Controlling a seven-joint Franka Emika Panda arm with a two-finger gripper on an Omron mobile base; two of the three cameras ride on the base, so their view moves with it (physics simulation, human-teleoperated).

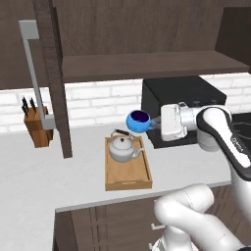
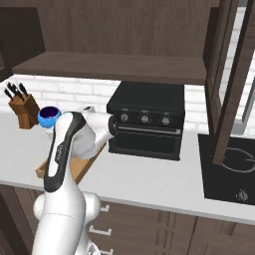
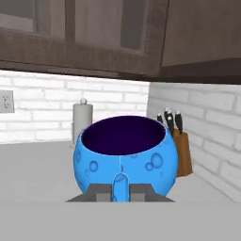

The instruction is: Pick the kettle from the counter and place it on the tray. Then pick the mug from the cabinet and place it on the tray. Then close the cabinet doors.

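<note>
The bright blue mug [image 1: 138, 121] hangs upright in the air above the far end of the wooden tray [image 1: 128, 182], a little above the kettle. My gripper [image 1: 155, 122] reaches in from the right and is shut on the mug's side handle; in the hand view the handle [image 3: 120, 184] sits between my fingertips [image 3: 100, 192]. The silver kettle [image 1: 123, 147] stands on the tray's far half. The mug [image 2: 50, 117] also shows past my forearm. An open cabinet door [image 1: 55, 73] with its grey bar handle [image 1: 34, 73] hangs at the left above the counter [image 1: 29, 166]. The cabinet shelf [image 1: 147, 65] is bare.
A black countertop oven [image 1: 182, 104] stands right of the tray, close behind my wrist. A knife block [image 1: 37, 125] sits at the back left. Another open door [image 2: 226, 84] hangs over the cooktop [image 2: 229, 169]. A paper towel holder [image 3: 83, 120] stands by the brick wall.
</note>
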